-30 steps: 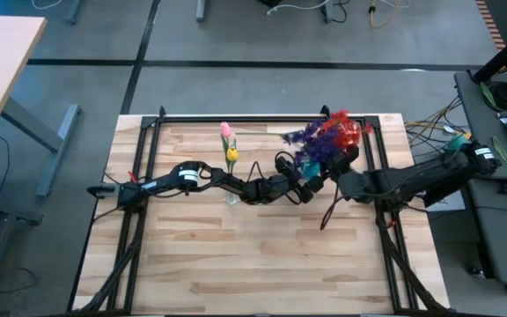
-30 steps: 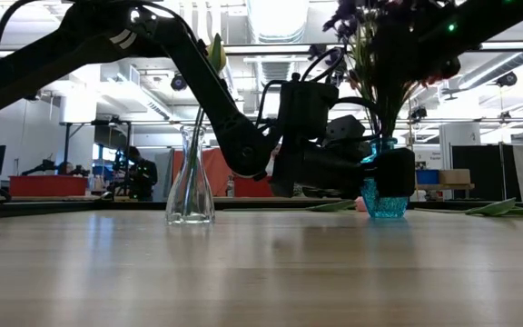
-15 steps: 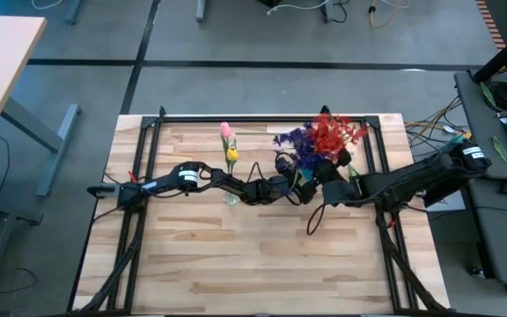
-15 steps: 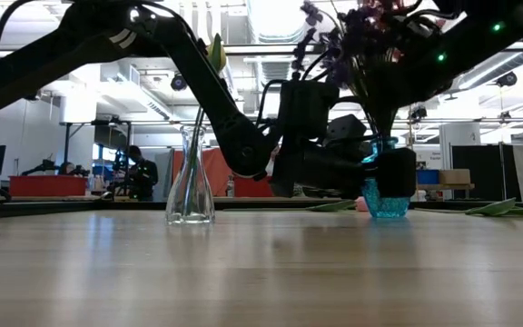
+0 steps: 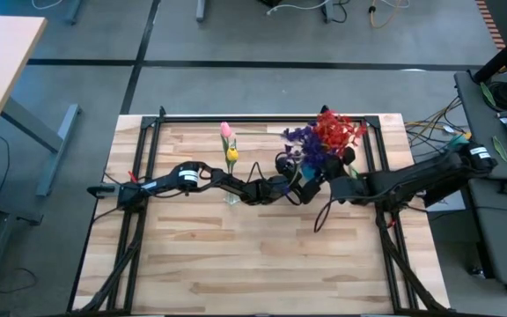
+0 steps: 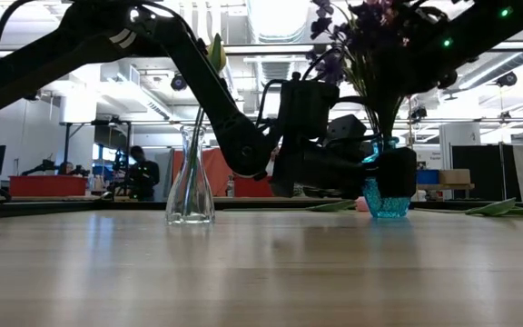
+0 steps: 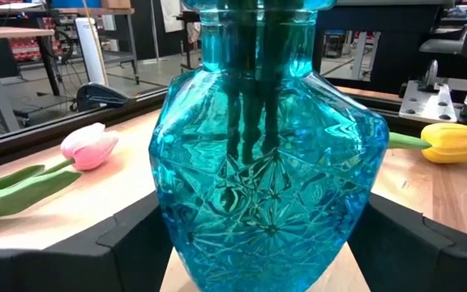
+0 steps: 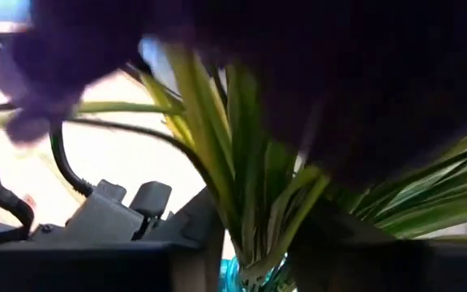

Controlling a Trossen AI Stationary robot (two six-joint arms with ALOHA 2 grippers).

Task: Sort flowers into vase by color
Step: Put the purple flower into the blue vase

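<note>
1. The left gripper (image 7: 262, 251) is clamped on the blue vase (image 7: 267, 154) — a dark finger (image 7: 108, 251) presses each side of the faceted glass near its base, and the vase stands upright on the wooden table (image 5: 262, 255).
2. Inside the blue glass, several green stems (image 7: 250, 105) run down from the neck toward the bottom.
3. In the overhead view the left gripper (image 5: 299, 188) reaches across from the left to the vase at the table's middle, toward the far edge.
4. The right gripper (image 5: 337, 180) comes in from the right, sitting in among the bunch above the blue vase; its fingers are slightly open.
5. The purple flowers (image 5: 300, 145) and red flowers (image 5: 334, 132) spread above the vase mouth, purple to the left of red — their green leaves (image 8: 242, 162) gather down into the blue rim (image 8: 246, 276).
6. Beside the blue vase, a pink tulip (image 7: 89, 146) lies on the table on one side and a yellow tulip (image 7: 454, 142) on the other.
7. Well to the left stands a clear vase (image 6: 190, 177), holding a pink bud (image 5: 226, 131) and a yellow bud (image 5: 232, 155).
</note>
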